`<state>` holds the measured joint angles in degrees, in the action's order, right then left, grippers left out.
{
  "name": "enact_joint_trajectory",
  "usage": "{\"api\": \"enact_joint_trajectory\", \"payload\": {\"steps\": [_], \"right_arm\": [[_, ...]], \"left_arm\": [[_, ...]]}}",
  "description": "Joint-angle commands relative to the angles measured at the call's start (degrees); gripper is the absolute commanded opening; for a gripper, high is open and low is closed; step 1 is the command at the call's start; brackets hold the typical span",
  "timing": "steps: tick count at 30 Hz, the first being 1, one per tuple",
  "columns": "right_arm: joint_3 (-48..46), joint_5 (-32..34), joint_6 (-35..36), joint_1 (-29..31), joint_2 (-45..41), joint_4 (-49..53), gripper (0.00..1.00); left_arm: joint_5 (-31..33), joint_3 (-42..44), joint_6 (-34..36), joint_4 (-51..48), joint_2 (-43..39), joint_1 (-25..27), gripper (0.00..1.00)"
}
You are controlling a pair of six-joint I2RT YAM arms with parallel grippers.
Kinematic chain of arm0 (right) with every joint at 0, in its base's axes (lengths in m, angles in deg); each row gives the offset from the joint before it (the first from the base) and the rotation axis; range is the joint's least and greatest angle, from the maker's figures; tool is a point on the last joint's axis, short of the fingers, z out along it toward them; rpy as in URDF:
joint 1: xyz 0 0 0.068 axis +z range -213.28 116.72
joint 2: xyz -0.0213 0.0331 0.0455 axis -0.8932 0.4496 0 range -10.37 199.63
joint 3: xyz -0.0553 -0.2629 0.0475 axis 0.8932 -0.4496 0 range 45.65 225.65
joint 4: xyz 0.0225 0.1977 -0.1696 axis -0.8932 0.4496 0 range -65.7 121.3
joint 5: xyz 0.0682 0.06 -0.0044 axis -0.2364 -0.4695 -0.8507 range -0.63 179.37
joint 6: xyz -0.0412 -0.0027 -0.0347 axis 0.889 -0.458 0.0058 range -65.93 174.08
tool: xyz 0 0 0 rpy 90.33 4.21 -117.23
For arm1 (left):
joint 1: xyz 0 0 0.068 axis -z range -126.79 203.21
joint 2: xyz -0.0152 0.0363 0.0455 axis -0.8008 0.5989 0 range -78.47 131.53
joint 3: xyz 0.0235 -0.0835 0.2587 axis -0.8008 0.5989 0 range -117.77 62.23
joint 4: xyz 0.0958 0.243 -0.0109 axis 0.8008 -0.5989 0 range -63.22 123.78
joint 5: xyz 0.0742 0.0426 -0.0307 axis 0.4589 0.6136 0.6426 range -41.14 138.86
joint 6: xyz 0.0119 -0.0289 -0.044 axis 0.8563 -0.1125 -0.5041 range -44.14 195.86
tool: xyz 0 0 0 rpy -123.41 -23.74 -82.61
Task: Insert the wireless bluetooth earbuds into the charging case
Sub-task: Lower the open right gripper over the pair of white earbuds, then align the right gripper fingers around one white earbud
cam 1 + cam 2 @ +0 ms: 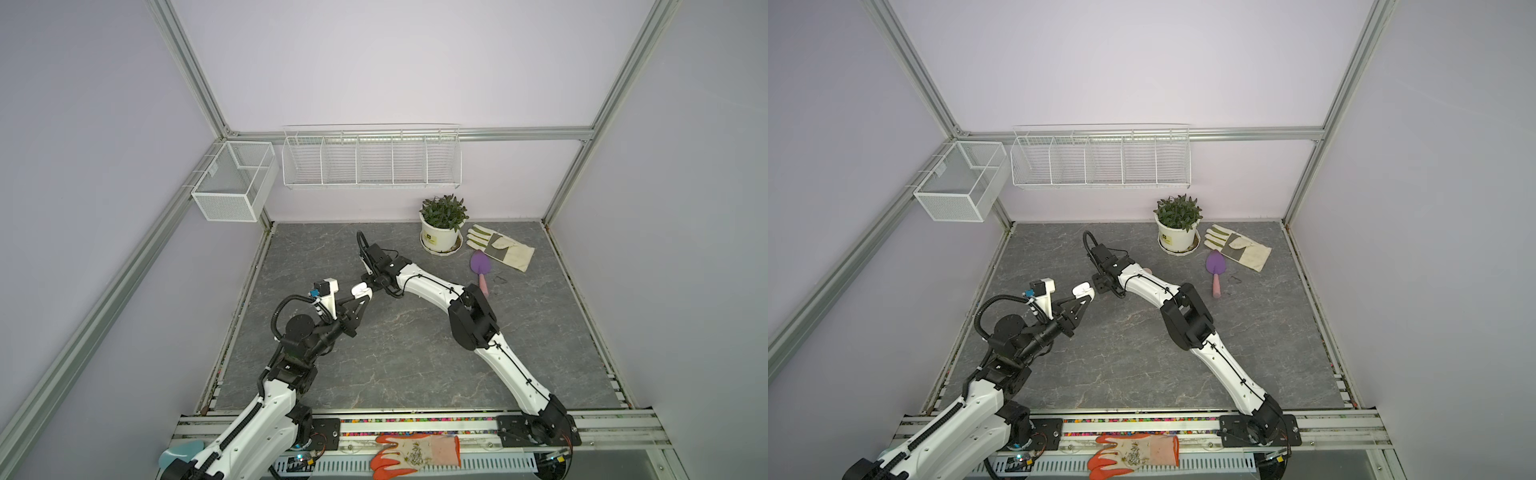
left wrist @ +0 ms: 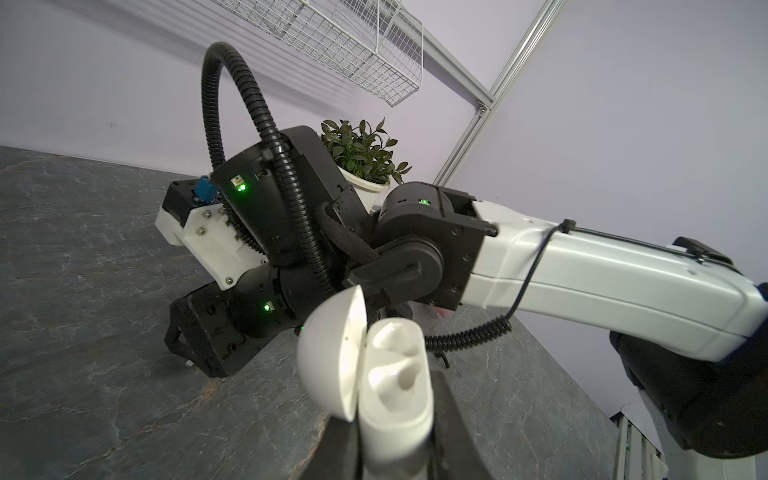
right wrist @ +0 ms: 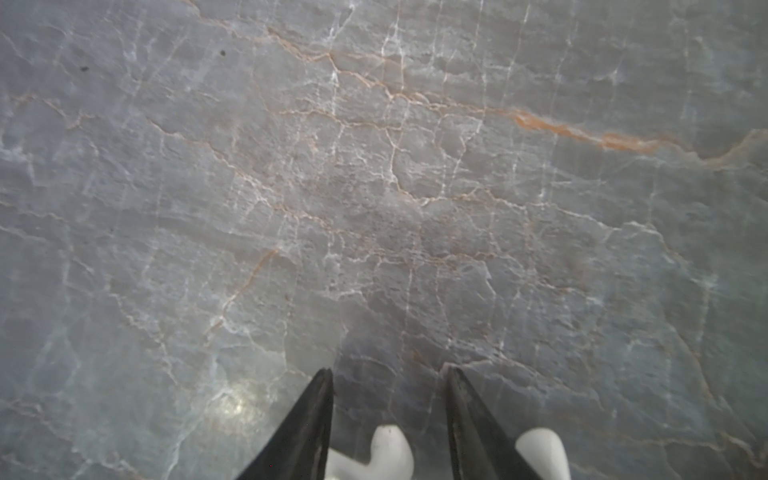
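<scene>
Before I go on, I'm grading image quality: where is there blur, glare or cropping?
Right wrist view: table soft throughout, a glare patch beside the right gripper, earbuds cut off at the edge. Left wrist view: charging case close and fairly sharp. Both top views: even light.

Both top views hang high over the edge of the grey marble-look counter (image 1: 395, 365) opposite the leafy green plant in a round white pot (image 1: 443, 214), tilted down toward it, sharing nearly the whole scene. Left wrist cam sits low, facing that plant (image 2: 361, 156) past the open white charging case (image 2: 390, 374) right at its lens. Right wrist cam stares down at counter (image 3: 374, 187), super close.
</scene>
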<state>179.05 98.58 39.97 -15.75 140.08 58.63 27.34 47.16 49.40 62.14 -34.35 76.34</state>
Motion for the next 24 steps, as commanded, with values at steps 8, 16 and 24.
{"api": "enact_joint_trajectory", "payload": {"steps": [8,16,24], "right_arm": [[-6.7,2.8,2.4,1.3,-3.1,2.5,0.45],[-11.2,3.1,2.3,1.4,-6.7,0.9,0.43],[-10.8,1.5,1.5,1.4,-6.3,-0.4,0.36]], "left_arm": [[0.3,0.3,0.4,0.4,-0.6,-0.4,0.00],[0.2,0.2,0.2,0.4,-0.6,-0.4,0.00],[0.2,0.2,0.1,0.2,-0.6,-0.3,0.00]]}}
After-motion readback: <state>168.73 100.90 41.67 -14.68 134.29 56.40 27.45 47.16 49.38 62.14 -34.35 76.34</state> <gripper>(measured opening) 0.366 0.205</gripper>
